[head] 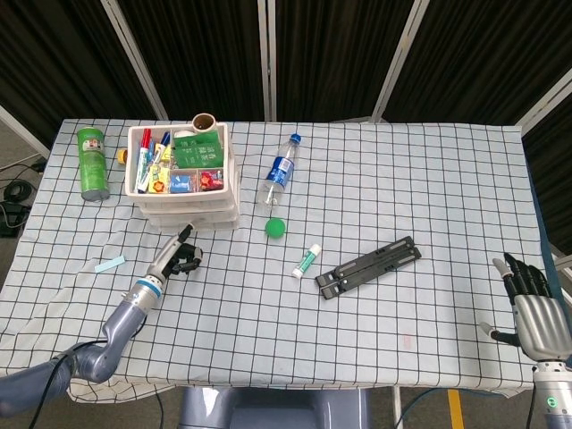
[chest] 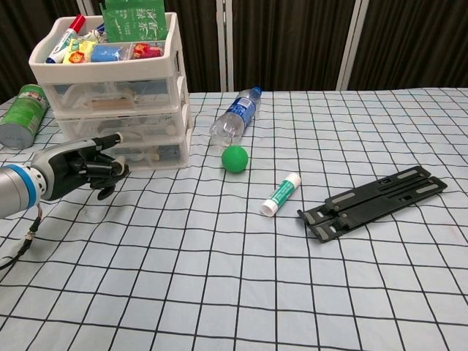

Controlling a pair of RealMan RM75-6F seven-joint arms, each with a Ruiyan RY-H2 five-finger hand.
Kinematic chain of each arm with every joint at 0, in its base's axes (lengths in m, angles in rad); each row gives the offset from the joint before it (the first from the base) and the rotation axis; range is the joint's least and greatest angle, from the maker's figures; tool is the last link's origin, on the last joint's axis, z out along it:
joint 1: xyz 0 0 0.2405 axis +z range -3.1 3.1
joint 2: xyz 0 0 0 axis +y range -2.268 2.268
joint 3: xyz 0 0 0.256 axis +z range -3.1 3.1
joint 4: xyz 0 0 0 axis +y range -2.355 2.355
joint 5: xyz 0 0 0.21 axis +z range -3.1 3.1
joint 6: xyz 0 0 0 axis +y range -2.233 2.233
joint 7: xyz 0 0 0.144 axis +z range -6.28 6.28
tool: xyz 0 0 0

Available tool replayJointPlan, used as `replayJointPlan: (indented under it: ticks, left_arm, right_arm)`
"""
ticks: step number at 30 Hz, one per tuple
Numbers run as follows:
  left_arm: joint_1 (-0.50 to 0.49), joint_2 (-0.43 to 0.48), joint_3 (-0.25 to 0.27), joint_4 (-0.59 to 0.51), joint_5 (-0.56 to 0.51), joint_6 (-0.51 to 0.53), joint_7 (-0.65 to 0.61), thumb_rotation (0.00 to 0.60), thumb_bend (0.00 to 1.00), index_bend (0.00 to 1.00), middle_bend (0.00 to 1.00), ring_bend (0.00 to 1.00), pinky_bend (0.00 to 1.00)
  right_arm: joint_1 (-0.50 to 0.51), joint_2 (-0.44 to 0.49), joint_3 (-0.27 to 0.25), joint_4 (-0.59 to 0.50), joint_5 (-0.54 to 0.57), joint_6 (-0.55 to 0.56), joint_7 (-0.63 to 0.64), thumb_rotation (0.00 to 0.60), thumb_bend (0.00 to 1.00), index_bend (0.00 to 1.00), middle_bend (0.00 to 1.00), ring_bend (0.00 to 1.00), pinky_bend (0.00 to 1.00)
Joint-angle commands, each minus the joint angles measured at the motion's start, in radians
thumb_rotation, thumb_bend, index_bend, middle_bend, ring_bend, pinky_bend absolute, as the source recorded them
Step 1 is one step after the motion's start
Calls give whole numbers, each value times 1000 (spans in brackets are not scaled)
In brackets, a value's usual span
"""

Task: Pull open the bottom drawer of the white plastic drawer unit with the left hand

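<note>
Left hand [chest: 77, 168]: low over the tablecloth, fingers curled inward with one stretched toward the unit; holds nothing; whether the fingertip touches the drawer front, cannot tell
Right hand [head: 534, 308]: at the near right table edge, well apart from everything, fingers apart and pointing level, forward, holding nothing
White drawer unit [chest: 113, 99]: just beyond the left hand's fingertips, three tiers, open top tray filled with pens and small packets
Bottom drawer [chest: 150, 153]: directly ahead of the left hand, lowest tier, appears closed flush with the frame; contents dimly visible through the front
Green can [chest: 20, 117]: to the left hand's outer side, beside the unit
Water bottle [chest: 238, 117]: lying on its side, further to the hand's inner side, near the green ball [chest: 235, 159]
Step judged: final approach to the drawer lip, no hold gained yet
Risk, slip: curled fingers may miss the shallow lip and slide off
Risk, drag: the light unit may slide toward the hand instead of the drawer opening, as nothing braces it
Risk, wrong tier: the outstretched finger sits near the seam with the middle drawer
</note>
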Motion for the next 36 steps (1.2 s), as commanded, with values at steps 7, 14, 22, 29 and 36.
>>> replayJointPlan:
  ticks: [7, 14, 22, 29, 36]
  left_arm:
    - [-18, 10, -5, -10, 6, -38, -34, 600, 780, 35, 821, 879, 750]
    - [-19, 16, 4, -12, 31, -32, -46, 600, 780, 139, 821, 879, 750]
    - [-3, 26, 39, -24, 78, 2, -70, 600, 780, 165, 821, 879, 750]
    - [17, 30, 82, -29, 116, 32, -81, 600, 780, 168, 821, 879, 750]
    - [54, 38, 125, -34, 151, 99, -72, 600, 780, 172, 821, 879, 750]
  right_arm:
    - [2, -1, -2, 1, -1, -6, -3, 600, 19, 0, 0, 0, 0]
    - [2, -1, -3, -1, -2, -5, -4, 600, 18, 0, 0, 0, 0]
    - [2, -1, -3, -3, -3, -4, -8, 600, 19, 0, 0, 0, 0]
    - [1, 1, -4, -6, -4, -1, -8, 600, 18, 0, 0, 0, 0]
    - [-1, 3, -6, -11, -9, 2, -11, 600, 19, 0, 0, 0, 0]
